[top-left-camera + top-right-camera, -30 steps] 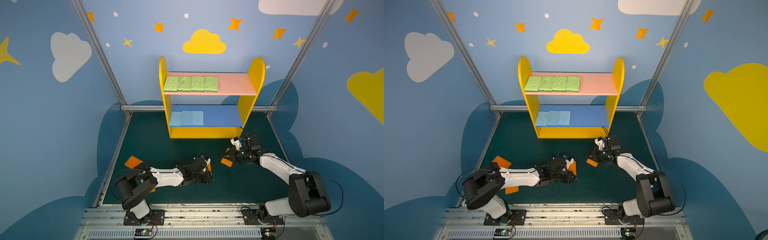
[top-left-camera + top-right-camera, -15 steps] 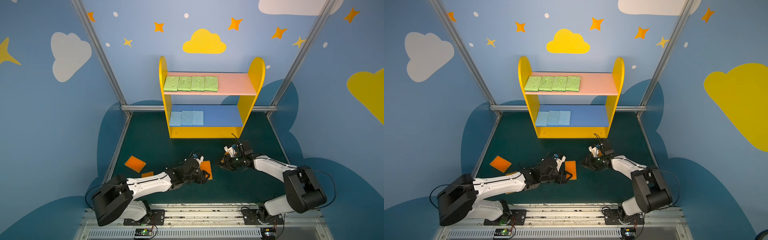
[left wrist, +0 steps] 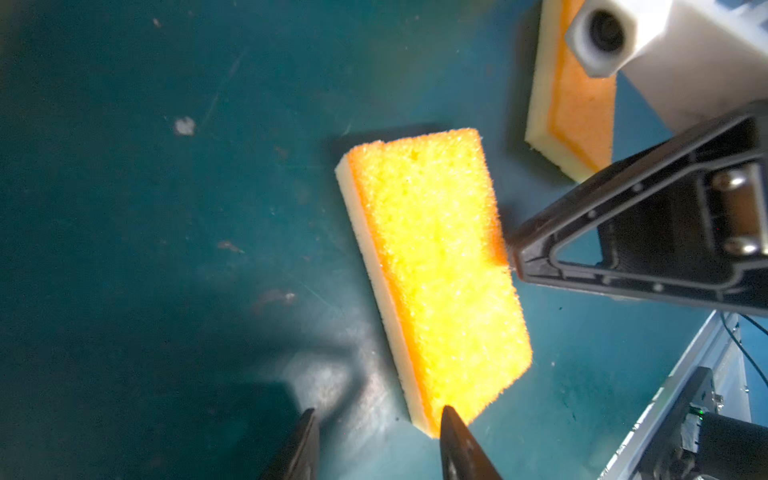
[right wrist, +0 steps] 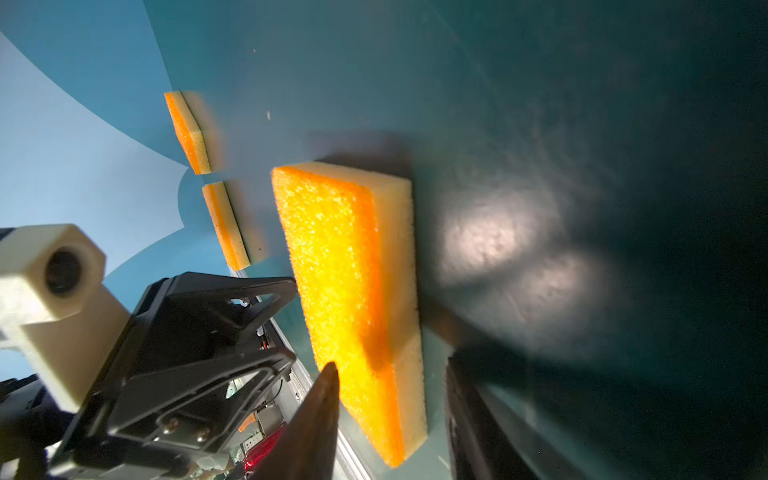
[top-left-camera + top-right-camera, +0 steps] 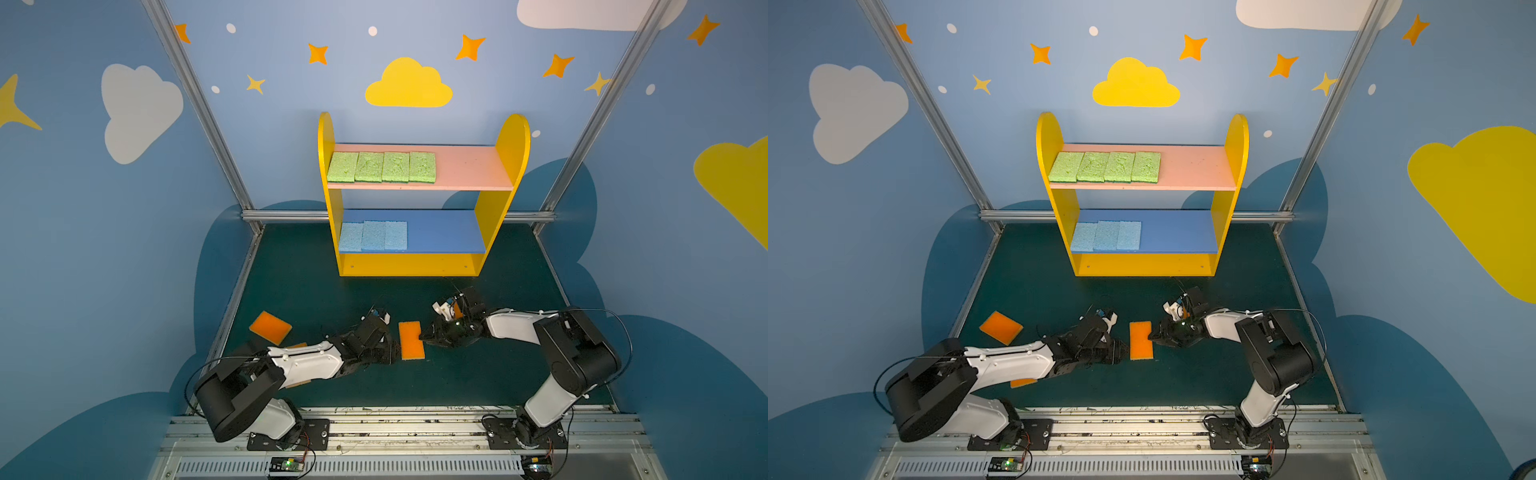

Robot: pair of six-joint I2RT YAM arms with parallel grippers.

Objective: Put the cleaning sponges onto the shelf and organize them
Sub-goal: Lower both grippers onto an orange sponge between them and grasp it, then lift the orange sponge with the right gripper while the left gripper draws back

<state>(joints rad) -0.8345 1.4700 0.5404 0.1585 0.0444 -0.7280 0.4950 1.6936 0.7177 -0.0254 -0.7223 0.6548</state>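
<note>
Left end effector first: jaws part-way apart, gripping nothing, one fingertip right at the near corner of the orange sponge. Opposite, the right end effector is also part open and empty. One of its fingertips touches the sponge's long edge in the left wrist view, and the sponge's end shows between its jaws from its own camera. The sponge lies flat on the counter, orange face up, between the two and well short of the shelf.

This looks like a re-grasp. Done well, one end effector straddles the short width, bites low on the sides and lifts level, while the other backs off so it doesn't nudge the sponge askew. The likely target is the yellow base. Green sponges already line the pink board, and blue sponges the blue board. That slot is low, so a flat approach is called for.

More orange waits: a second sponge under the right wrist, a third sponge out left, and a fourth sponge part hidden beneath the left arm.

A second ago both end effectors sat tight against orange, the right one nearer the shelf. Half a second ago the sponge already lay flat, and the right has since closed in to its edge.
</note>
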